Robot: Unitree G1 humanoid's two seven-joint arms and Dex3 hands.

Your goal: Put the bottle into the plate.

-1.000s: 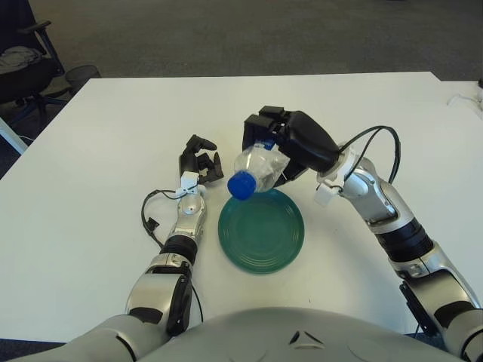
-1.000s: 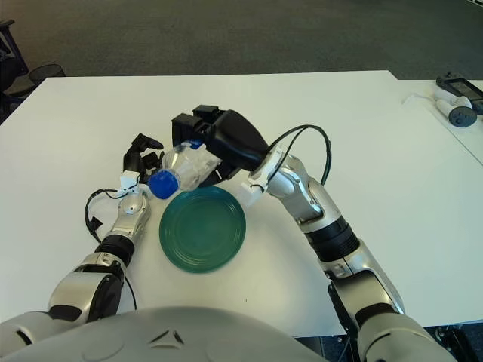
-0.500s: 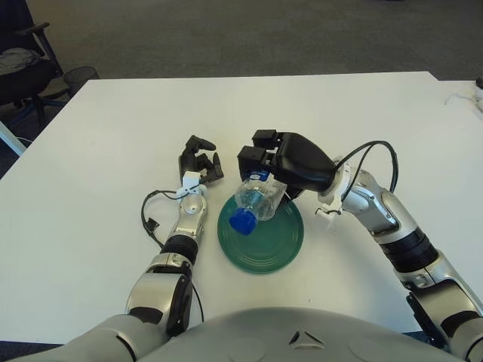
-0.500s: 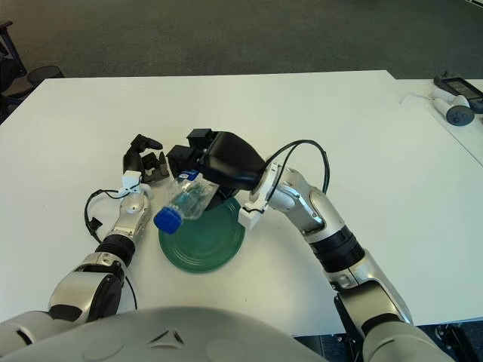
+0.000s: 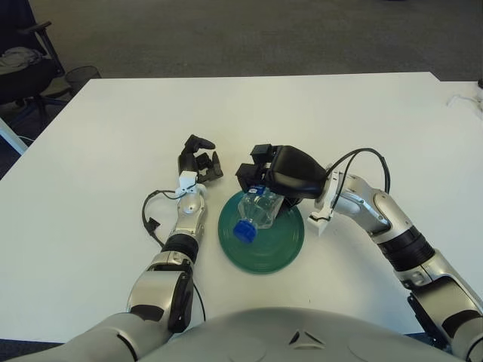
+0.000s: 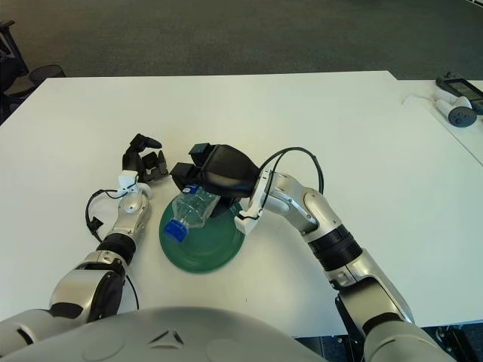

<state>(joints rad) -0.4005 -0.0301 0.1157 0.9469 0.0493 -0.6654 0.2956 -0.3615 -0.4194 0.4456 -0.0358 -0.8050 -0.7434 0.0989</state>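
Note:
A clear plastic bottle [image 5: 256,212] with a blue cap [image 5: 243,231] lies tilted over the green plate [image 5: 281,240], cap end toward me and low over the plate's left part. My right hand [image 5: 266,179] is shut on the bottle's upper body, just above the plate's far edge. Whether the bottle touches the plate I cannot tell. My left hand [image 5: 198,161] rests on the table left of the plate, fingers curled, holding nothing.
The white table [image 5: 113,128] extends on all sides. A black cable [image 5: 151,213] loops by my left wrist. A chair [image 5: 23,68] stands off the far left corner. Small devices [image 6: 456,102] lie on a side table at the far right.
My right hand has carried the bottle down and toward me, from above the plate's far edge to low over the plate. The left hand has not moved.

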